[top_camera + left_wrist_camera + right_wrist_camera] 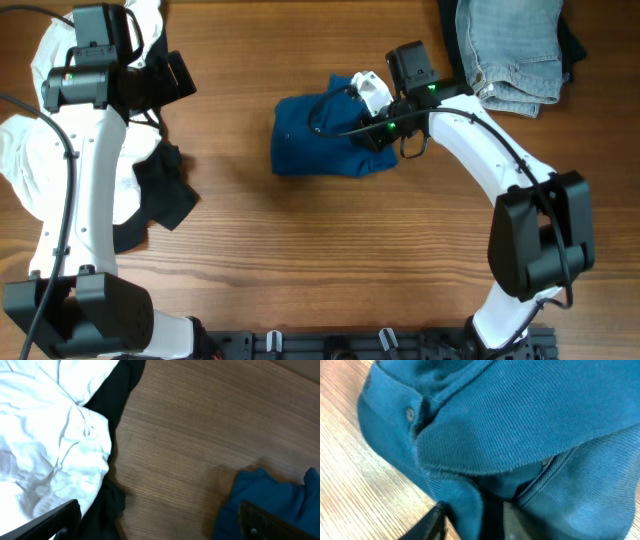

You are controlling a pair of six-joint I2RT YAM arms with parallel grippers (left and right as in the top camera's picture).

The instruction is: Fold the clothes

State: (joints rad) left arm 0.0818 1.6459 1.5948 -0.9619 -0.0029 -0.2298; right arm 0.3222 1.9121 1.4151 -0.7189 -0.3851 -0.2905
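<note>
The dark-blue shirt (315,135) lies bunched in a rough rectangle at the table's middle. It also shows in the left wrist view (270,492). In the right wrist view its collar and a button fill the frame (520,425). My right gripper (378,135) is at the shirt's right edge, its fingers (475,522) closing on a fold of the blue fabric. A white garment (25,160) (45,435) and a black garment (165,190) (112,395) lie heaped at the left. My left gripper (180,75) (160,525) is open and empty above them.
Folded light-blue jeans (510,50) on a dark garment lie at the back right corner. Bare wooden table (330,250) runs along the front and between the shirt and the left heap.
</note>
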